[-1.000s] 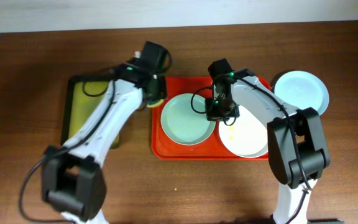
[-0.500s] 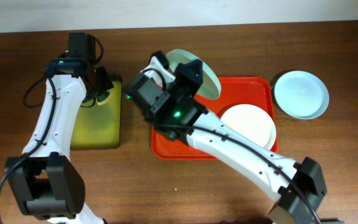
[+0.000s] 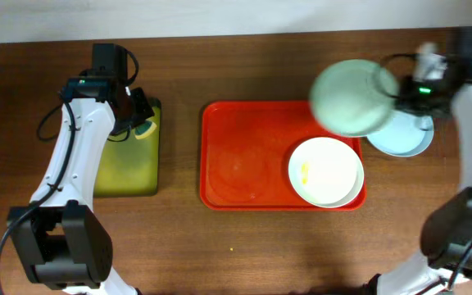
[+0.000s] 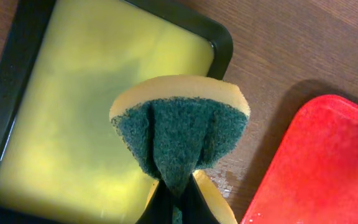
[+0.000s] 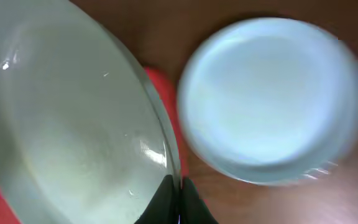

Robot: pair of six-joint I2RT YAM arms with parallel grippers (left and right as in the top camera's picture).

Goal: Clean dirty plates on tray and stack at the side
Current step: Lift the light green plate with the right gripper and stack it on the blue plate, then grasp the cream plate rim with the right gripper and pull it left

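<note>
My right gripper (image 3: 396, 88) is shut on the rim of the pale green plate (image 3: 352, 97) and holds it tilted in the air, over the red tray's (image 3: 244, 164) back right corner and beside the pale blue plate (image 3: 404, 135). In the right wrist view the jaws (image 5: 179, 190) pinch the green plate (image 5: 67, 118), with the blue plate (image 5: 269, 102) on the table below. The white plate (image 3: 326, 170), with a yellow smear, lies on the tray's right side. My left gripper (image 3: 138, 123) is shut on a yellow and green sponge (image 4: 179, 134) over the yellowish tray.
A black-rimmed yellowish tray (image 3: 125, 168) sits at the left; it also shows in the left wrist view (image 4: 73, 124). The red tray's corner (image 4: 328, 168) lies to its right. The table is dark brown wood.
My right arm has swung from over the red tray to the far right, carrying the green plate over beside the blue plate. The left arm has moved to the left.
</note>
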